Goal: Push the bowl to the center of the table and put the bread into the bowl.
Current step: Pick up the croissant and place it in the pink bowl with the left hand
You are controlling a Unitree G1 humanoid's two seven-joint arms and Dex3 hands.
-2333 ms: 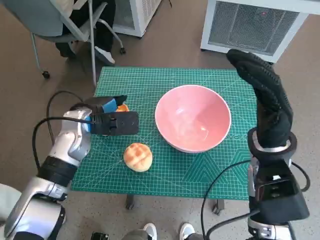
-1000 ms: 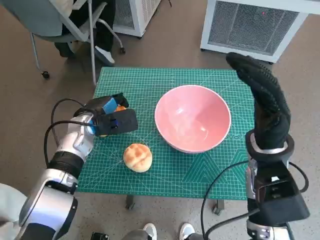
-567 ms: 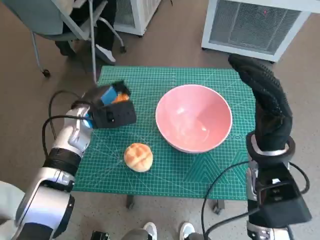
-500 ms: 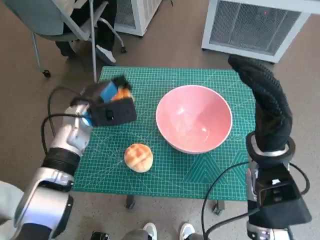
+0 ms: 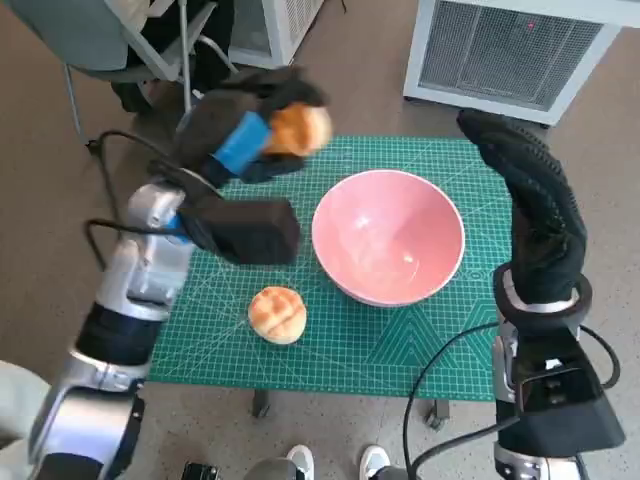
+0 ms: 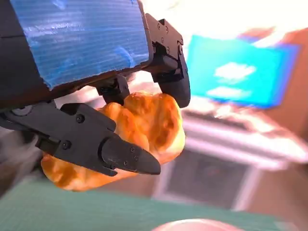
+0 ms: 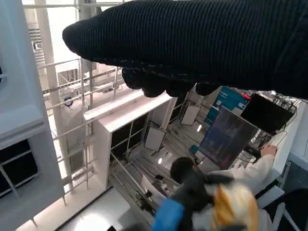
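Your surface is covered by a green grid mat, w/ the pink bowl sitting right of centre on it. A second bun lies on the mat just left-front of the bowl, apart from it. Beyond the far edge you've got a white slatted unit on the floor, and a chair w/ a seated person's legs at far left. Shoes of another person show at the near edge.

Your left hand is raised above the far-left part of the surface, blue tape facing up, fingers clamped on the bread. The left wrist view shows black fingers wrapping the bread from both sides, so it's held clear of the mat, up and left of the bowl, not over it.

Your right hand stands upright high up, well right of the bowl, gloved fingers pointing away from you, straight and close together, holding nothing. It doesn't touch the rim.
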